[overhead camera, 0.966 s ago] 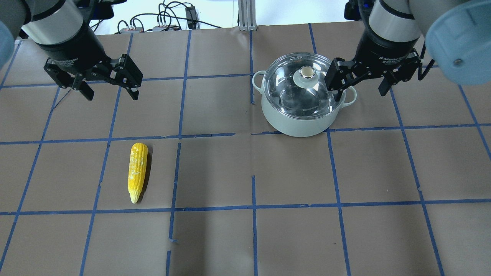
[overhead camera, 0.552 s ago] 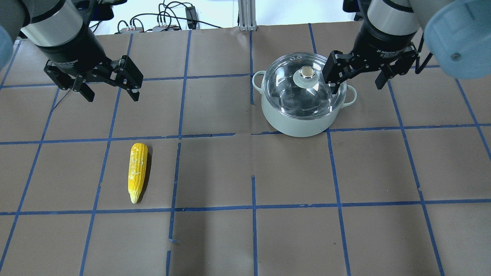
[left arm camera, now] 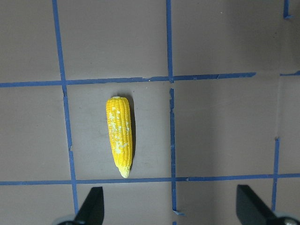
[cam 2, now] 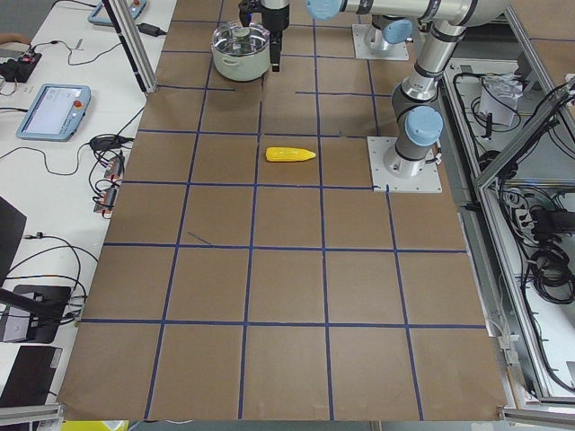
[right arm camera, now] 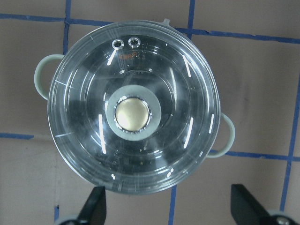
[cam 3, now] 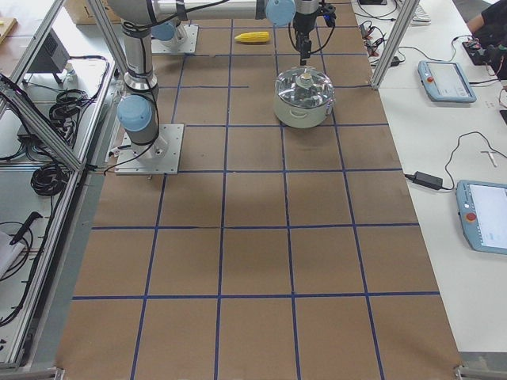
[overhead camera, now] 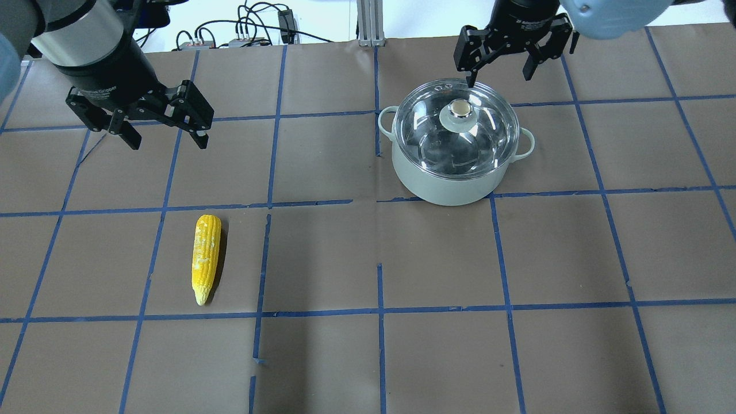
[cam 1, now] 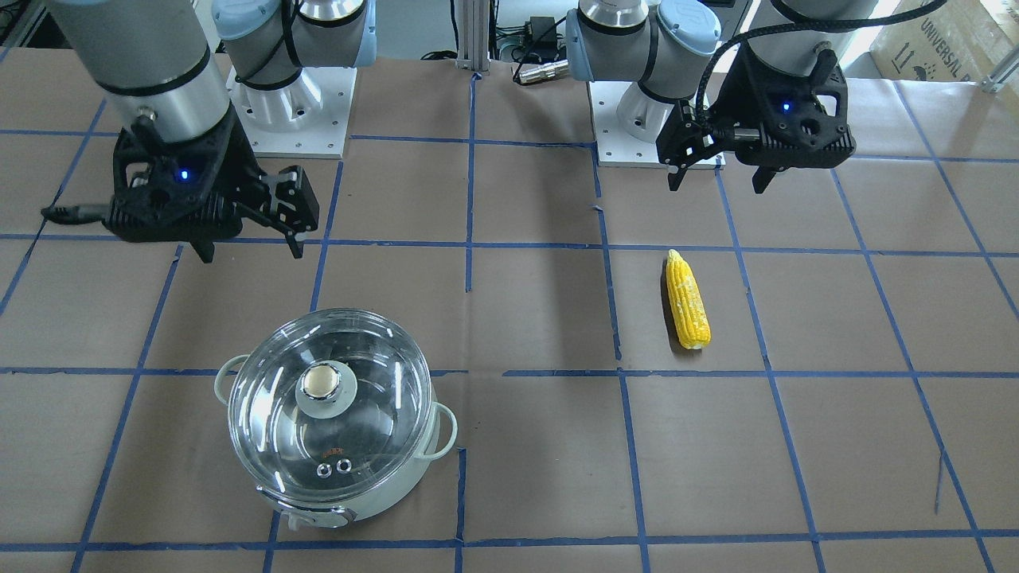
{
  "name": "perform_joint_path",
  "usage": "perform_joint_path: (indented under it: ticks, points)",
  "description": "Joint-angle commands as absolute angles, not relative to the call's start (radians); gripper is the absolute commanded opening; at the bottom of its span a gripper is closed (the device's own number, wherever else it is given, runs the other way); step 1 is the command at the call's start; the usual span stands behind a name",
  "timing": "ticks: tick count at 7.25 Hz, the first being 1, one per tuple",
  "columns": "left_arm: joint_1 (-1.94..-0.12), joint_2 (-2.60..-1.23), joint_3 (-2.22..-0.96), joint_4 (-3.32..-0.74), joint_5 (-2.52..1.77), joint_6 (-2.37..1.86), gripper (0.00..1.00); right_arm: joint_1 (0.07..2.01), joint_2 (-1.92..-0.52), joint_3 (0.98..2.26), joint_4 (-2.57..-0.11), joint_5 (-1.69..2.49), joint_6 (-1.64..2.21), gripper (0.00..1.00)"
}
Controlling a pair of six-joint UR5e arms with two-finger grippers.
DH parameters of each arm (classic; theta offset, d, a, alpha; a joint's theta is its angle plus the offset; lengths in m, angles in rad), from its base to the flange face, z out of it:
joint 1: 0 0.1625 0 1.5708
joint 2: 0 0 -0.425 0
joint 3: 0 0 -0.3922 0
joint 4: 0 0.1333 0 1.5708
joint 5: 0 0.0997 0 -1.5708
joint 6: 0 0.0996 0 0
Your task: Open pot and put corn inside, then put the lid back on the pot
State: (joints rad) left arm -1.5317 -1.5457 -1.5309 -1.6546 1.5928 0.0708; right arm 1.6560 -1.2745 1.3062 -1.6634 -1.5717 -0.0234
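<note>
The pale mint-white pot [overhead camera: 448, 187] stands on the table with the clear glass lid [overhead camera: 425, 135] shut on it. The lid's knob [overhead camera: 459, 109] has a metallic disc. My right gripper [overhead camera: 499, 72] is open and empty, high above the pot and apart from the lid. The right wrist view looks straight down on the lid [right arm camera: 84, 93], with both fingertips [right arm camera: 93, 206] at the bottom edge. The yellow corn [overhead camera: 206, 259] lies on the table to the left. My left gripper [overhead camera: 167, 139] is open and empty, above the table behind the corn [left arm camera: 120, 136].
The table is brown paper with a grid of blue tape [overhead camera: 379, 310]. Cables and small boxes [overhead camera: 241, 34] lie past the far edge. The two arm bases [cam 1: 286, 111] stand at the robot's side of the table.
My right gripper has moved from beside the pot's right handle to above the pot, up and left in the overhead view. It stays open. The left gripper has barely moved.
</note>
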Motion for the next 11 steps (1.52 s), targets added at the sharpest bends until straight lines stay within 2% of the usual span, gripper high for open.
perform_joint_path:
  ticks: [1,3,7,9,11]
  points:
    - [-1.531,-1.546,-1.531,-1.655,1.595,0.066,1.0,1.701,-1.137,1.259,-1.776,-1.572,-0.021,0.95]
    - [-1.531,-1.546,-1.531,-1.655,1.592,0.067,1.0,1.704,-1.08,1.272,-1.789,-1.571,-0.026,0.94]
    - [-1.529,-1.548,-1.531,-1.655,1.592,0.074,1.0,1.701,-1.089,1.339,-1.831,-1.572,-0.026,0.92]
    - [-1.529,-1.548,-1.531,-1.655,1.592,0.074,1.0,1.703,-1.114,1.339,-1.825,-1.58,-0.025,0.86]
    - [-1.529,-1.546,-1.529,-1.654,1.592,0.074,1.0,1.698,-1.118,1.345,-1.816,-1.582,-0.025,0.76]
